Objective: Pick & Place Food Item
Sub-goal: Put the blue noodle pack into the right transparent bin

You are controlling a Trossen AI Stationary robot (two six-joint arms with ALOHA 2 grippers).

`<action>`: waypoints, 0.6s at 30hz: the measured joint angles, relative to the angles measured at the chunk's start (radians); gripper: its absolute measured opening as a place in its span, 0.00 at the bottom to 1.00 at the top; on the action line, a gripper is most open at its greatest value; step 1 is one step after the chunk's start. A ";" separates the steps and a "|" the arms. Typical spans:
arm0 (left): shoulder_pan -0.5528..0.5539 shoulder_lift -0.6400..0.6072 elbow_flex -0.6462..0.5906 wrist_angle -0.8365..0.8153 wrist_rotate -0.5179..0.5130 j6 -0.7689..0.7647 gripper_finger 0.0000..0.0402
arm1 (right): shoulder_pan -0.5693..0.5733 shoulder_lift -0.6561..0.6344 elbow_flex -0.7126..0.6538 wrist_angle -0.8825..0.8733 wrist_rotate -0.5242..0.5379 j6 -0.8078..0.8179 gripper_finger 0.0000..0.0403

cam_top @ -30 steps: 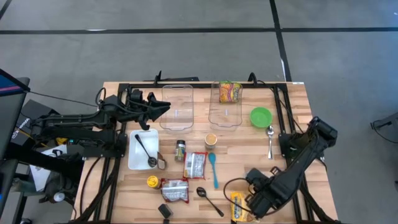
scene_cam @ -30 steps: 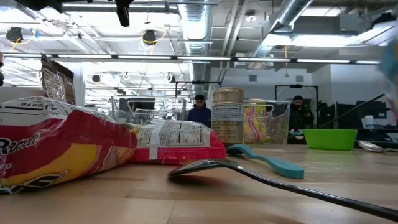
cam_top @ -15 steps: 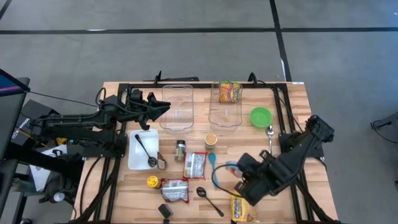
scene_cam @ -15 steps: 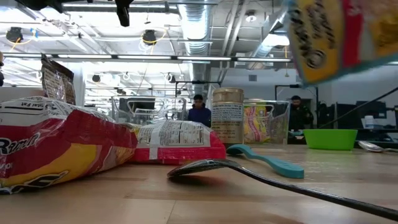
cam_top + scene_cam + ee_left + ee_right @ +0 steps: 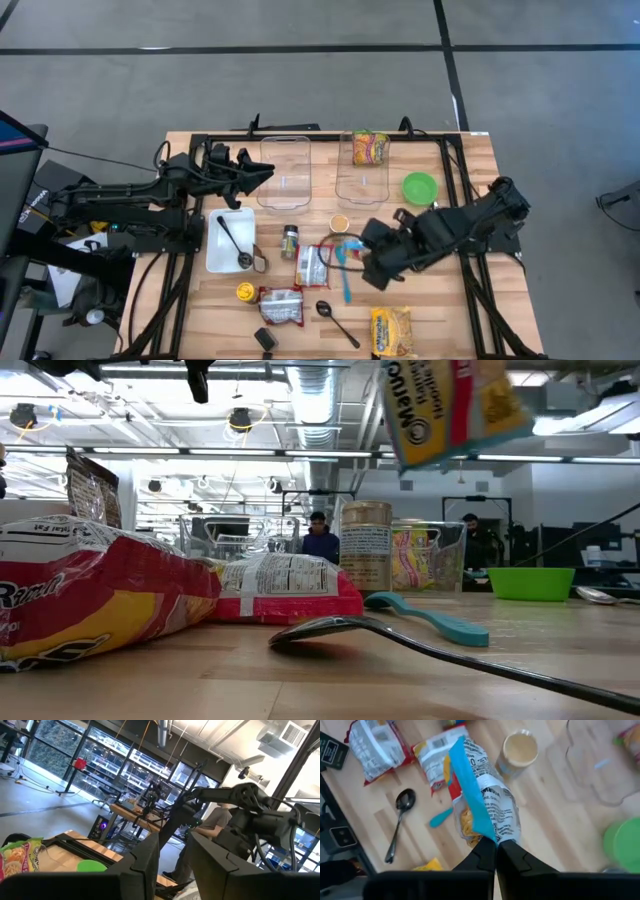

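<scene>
My right claw (image 5: 496, 851) is clenched on the packet (image 5: 482, 795), both fingers pinched tight on one end of it. The rest of the packet sticks out ahead of my fingers, with a blue strip down one side and printed foil on the other. It is clear of the table (image 5: 470, 320), held up in the air. In the low view it hangs high above the boards, tilted, with nothing under it touching it.

From above, the packet sits over the middle of the table, just above the teal spoon (image 5: 345, 275) and near the cup (image 5: 340, 224). Past my fingers I also see a black spoon (image 5: 400, 820) lying on the wood below, well apart from the packet. A yellow bag (image 5: 391, 331) lies flat near the front edge, off to the side of my claw.

My right arm comes in from the right edge, beside the green bowl (image 5: 419, 186). It stretches across towards the centre, with the wrist turned so the claw looks down on the table.

My left claw (image 5: 266, 172) waits at the far left, just beside a clear tray (image 5: 290, 150). Its fingers are parted a little and hold nothing.
</scene>
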 joint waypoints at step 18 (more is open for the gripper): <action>0.000 0.000 0.000 0.000 0.000 0.000 0.25 | -0.334 0.001 0.038 0.001 0.003 -0.380 0.00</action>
